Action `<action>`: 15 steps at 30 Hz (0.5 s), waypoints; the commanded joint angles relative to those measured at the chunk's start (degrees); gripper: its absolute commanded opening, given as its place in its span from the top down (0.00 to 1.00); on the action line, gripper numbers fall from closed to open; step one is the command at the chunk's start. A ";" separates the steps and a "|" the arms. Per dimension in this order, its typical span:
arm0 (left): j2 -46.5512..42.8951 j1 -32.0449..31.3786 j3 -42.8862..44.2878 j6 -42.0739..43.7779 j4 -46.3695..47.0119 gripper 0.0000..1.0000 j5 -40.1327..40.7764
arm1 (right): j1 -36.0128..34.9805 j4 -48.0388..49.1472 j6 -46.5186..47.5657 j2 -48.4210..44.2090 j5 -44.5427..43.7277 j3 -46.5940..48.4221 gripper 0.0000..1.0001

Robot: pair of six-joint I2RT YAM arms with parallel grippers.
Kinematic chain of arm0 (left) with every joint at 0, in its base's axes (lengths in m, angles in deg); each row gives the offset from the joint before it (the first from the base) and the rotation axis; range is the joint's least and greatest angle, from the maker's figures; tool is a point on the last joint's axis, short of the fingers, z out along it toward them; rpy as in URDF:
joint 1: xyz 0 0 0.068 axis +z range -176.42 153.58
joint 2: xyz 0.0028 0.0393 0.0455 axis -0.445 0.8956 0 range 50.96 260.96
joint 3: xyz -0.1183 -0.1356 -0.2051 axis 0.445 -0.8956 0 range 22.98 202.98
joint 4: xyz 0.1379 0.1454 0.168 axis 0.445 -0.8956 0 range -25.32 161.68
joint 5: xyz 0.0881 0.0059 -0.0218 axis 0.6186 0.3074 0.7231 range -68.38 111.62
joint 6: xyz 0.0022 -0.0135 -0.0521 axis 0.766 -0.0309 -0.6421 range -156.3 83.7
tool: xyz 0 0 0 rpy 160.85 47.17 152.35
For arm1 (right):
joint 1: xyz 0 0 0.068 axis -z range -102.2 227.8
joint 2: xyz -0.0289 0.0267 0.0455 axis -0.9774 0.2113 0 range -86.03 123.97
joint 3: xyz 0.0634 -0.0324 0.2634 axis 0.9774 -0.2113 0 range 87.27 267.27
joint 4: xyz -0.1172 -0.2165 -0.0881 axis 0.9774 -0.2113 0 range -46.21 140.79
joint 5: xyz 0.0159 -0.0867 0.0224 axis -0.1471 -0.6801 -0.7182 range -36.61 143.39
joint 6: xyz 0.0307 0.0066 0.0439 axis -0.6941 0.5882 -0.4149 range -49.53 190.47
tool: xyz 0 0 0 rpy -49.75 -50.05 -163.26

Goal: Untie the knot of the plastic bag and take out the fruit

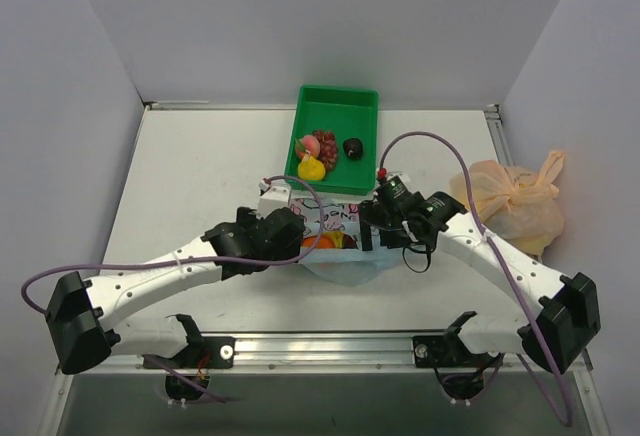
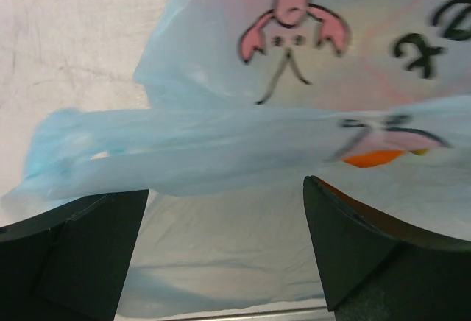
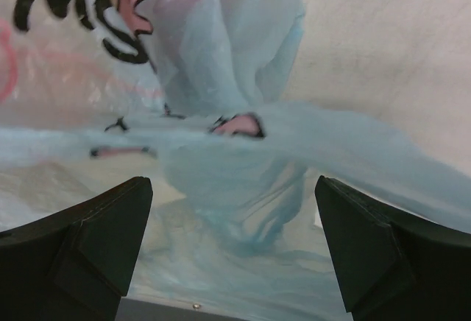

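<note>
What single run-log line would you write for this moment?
left claw: open, over thin light blue printed plastic bag | right claw: open, at open bag mouth | orange fruit: inside bag

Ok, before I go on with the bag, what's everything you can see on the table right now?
plastic bag: one, light blue with cartoon prints, table centre, between the grippers
knot: none left on the blue bag, its mouth is open
orange fruit: one, orange, inside the blue bag, seen through the open mouth
tray: one, green, behind the bag
pear: one, yellow, in the tray
grapes: one bunch, purple, in the tray
pink-red fruit: one, in the tray
dark item: one, blackish, in the tray, kind unclear
orange bag: one, pale orange, knotted, right edge
left gripper: black, open, at the bag
right gripper: black, open, at the bag's open mouth
</note>
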 commanded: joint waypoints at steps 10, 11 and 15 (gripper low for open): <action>-1.90 10.37 -14.30 -5.53 14.54 0.03 -7.28 | 9.99 17.11 -2.44 -4.70 16.84 -15.68 0.37; -2.17 10.99 -14.75 -5.45 15.06 0.03 -7.99 | 10.78 17.99 -2.18 -5.05 18.07 -16.73 0.42; -2.61 13.01 -16.24 -6.67 17.43 0.03 -9.32 | 11.75 21.07 -1.65 -6.02 23.43 -17.70 0.69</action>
